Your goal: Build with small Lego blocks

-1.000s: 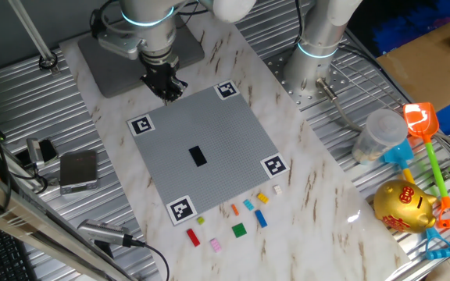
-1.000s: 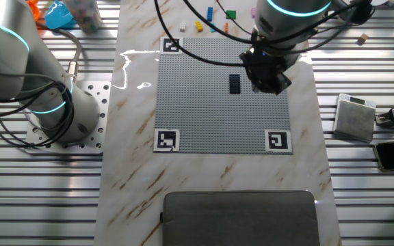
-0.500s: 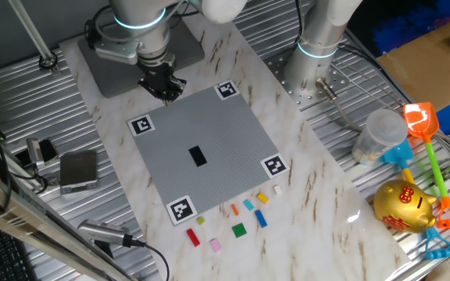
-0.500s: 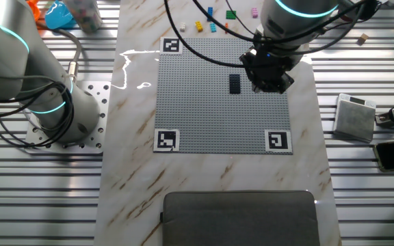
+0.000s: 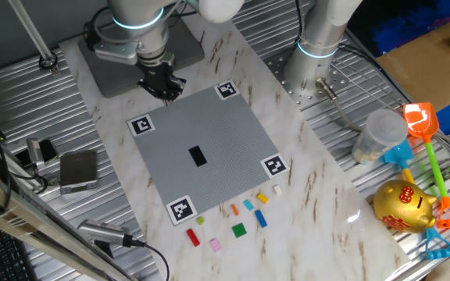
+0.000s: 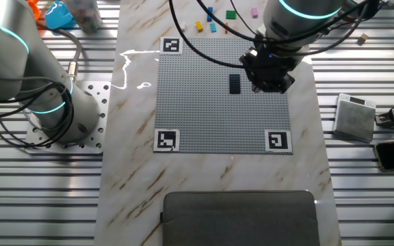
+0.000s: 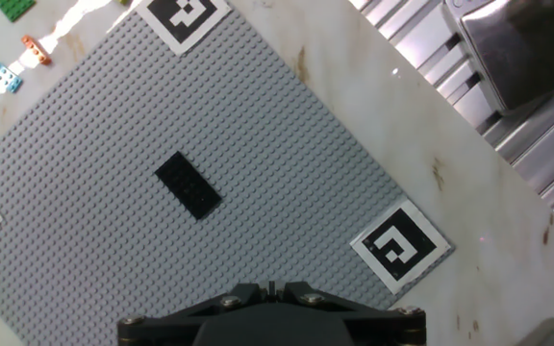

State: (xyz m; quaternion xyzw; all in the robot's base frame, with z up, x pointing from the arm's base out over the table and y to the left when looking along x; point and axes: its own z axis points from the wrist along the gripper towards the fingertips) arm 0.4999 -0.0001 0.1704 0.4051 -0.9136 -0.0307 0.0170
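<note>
Lying flat on the grey plate [image 5: 225,133], black brick [image 5: 198,156] runs lengthwise toward the loose bricks [image 5: 241,218]

No readable words, brands or numbers. Only signs: black-and-white square markers [image 5: 140,125] at the four corners of the grey plate [image 5: 225,129]. Gold piggy bank [image 5: 403,205] has a red mark, too small to read.

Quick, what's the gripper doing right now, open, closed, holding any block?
Gripper: in view above the grey plate's edge, closed; no block visibly held.
</note>
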